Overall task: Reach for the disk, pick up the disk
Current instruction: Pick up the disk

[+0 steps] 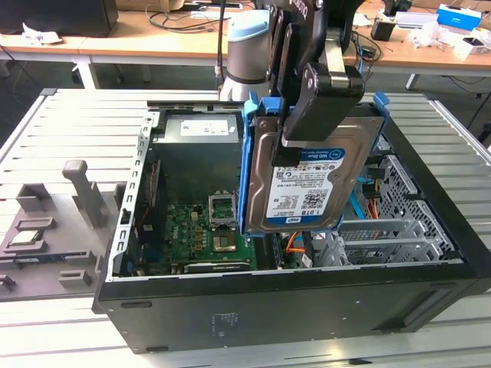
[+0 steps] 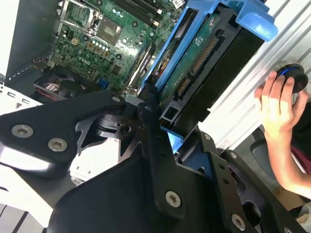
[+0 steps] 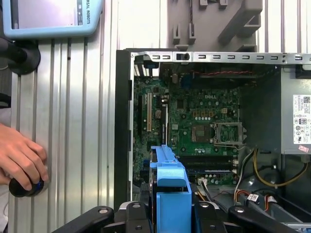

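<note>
The gripper is clamped on the disk, its black fingers pinching the drive near its upper edge, so the pick-up looks as good as made. The disk hangs upright in the air above the open computer case, label side toward the exterior view, with its blue bracket running down both long edges.

To do this step well, I judge the grip should stay firm and the lift straight, since the lower edge of the disk sits just above the motherboard and beside the silver drive cage (orange cables lie close underneath).

In the second wrist view the disk rises straight out from between the jaws, bracket at its far end; how deep the fingers reach onto it I cannot quite tell. A person's hand rests on the slatted table well clear of the case.
</note>
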`<state>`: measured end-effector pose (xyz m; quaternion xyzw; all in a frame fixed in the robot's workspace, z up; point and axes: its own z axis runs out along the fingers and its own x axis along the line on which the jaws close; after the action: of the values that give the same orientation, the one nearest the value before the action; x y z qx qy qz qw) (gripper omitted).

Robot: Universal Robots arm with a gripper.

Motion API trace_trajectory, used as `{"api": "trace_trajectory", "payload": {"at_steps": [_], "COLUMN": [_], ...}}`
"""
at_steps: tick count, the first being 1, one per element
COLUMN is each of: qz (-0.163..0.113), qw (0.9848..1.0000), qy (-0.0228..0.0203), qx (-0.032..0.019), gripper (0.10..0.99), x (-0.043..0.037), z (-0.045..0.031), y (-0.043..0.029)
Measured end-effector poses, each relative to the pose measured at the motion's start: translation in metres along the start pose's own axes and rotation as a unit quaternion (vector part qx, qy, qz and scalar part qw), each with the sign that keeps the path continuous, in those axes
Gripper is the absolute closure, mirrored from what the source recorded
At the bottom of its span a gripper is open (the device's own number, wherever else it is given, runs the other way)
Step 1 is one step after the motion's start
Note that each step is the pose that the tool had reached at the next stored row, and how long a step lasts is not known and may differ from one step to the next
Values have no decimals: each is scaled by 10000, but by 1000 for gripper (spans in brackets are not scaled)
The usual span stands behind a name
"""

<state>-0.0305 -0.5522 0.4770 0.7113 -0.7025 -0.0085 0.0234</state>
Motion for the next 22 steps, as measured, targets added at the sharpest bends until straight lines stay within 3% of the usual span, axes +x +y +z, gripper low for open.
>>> {"api": "trace_trajectory", "payload": {"at_steps": [8, 16, 22], "qz": [1, 2, 2], "qw": [10000, 10000, 10000], "qy": [0, 1, 2], "qx": [0, 0, 0], "gripper": [718, 718, 718], "x": [1, 3, 6], "z": [66, 62, 62], "y": [-148, -416, -569]}}
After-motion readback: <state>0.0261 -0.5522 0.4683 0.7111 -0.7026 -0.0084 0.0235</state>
